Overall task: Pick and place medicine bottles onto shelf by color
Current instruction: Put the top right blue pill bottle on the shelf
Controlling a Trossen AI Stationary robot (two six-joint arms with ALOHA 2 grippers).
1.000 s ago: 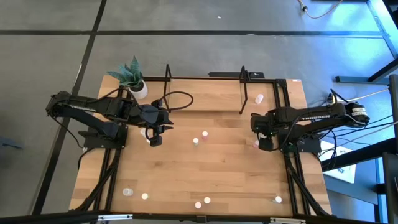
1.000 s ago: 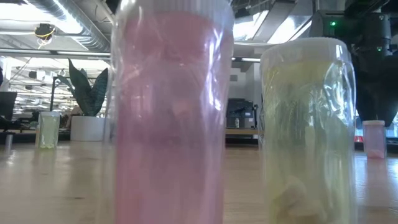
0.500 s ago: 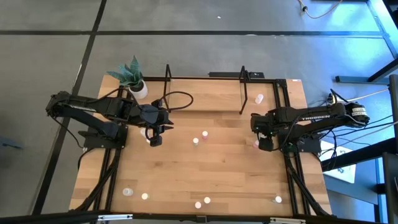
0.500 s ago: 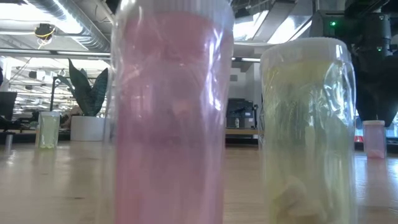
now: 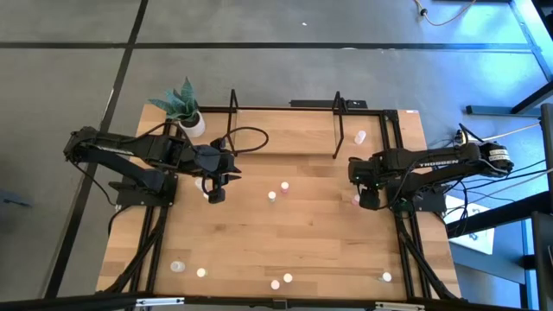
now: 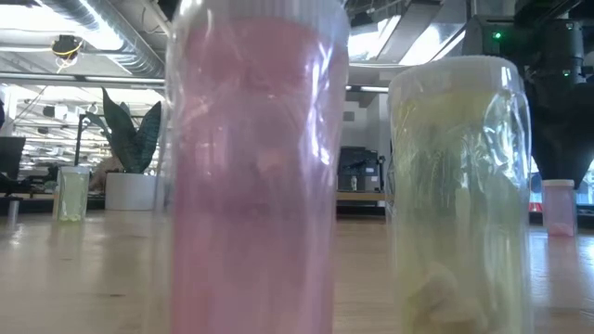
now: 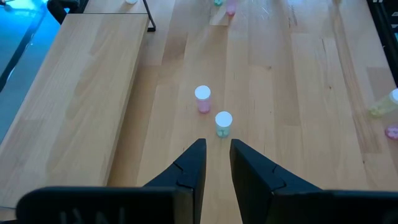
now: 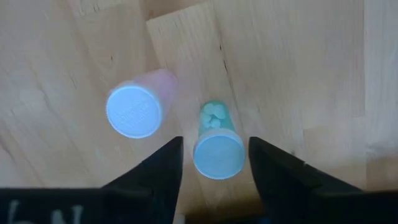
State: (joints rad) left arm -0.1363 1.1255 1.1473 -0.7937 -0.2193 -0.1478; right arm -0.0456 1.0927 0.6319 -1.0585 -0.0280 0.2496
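While the shelf (image 5: 285,131) sits at the table's (image 5: 259,233) far edge, the left gripper (image 7: 216,163) hovers mid-left, nearly closed on nothing, and the right gripper (image 8: 211,163) straddles a green bottle (image 8: 217,146) beside a pink bottle (image 8: 138,107), not yet clamped.

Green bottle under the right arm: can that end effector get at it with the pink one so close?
Probably yes. The right end effector already straddles the green bottle, one finger on either side. The pink bottle stands outside the fingers, close but apart.
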